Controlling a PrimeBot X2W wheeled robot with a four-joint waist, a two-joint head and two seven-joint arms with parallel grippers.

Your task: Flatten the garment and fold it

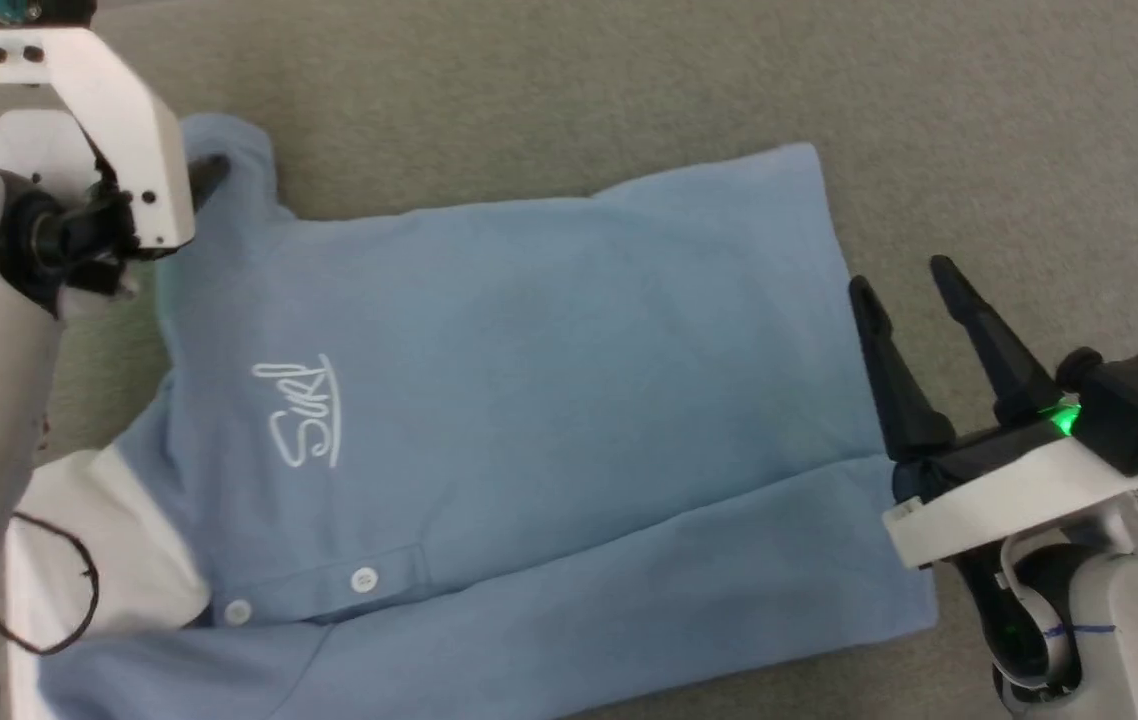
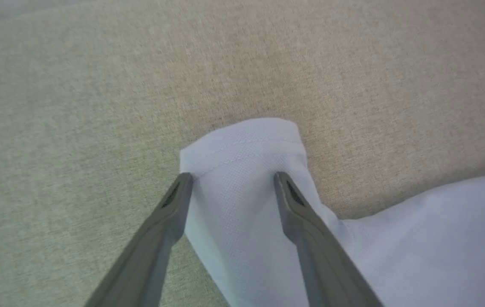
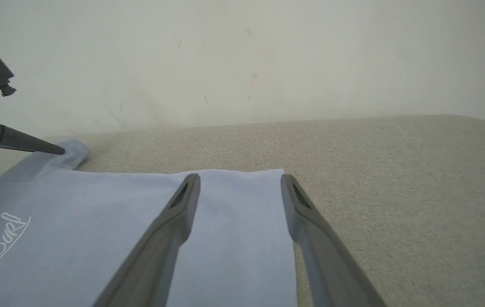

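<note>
At the far left, the left arm reached up from the lower corner of the head view, its white wrist bracket tilted down toward the cloth. The left gripper (image 2: 232, 177) had its two dark fingers spread wide, straddling the cuff end of a short sleeve (image 2: 242, 145) with nothing clamped between them; whether the tips pressed the fabric could not be told. The light blue polo shirt (image 1: 549, 380) lay front up and mostly flat on beige woven upholstery (image 1: 629, 80), its white collar (image 1: 119, 540) toward the robot's left, white cursive script (image 1: 301, 415) on the chest and two white buttons (image 1: 364, 579) on the placket. At the right, the right arm angled up from the lower corner, a green light (image 1: 1064, 420) glowing at the wrist. The right gripper (image 1: 904, 278) stood with fingers apart and empty, just beside the shirt's bottom hem (image 1: 859, 400), tips aimed over its far corner.
</note>
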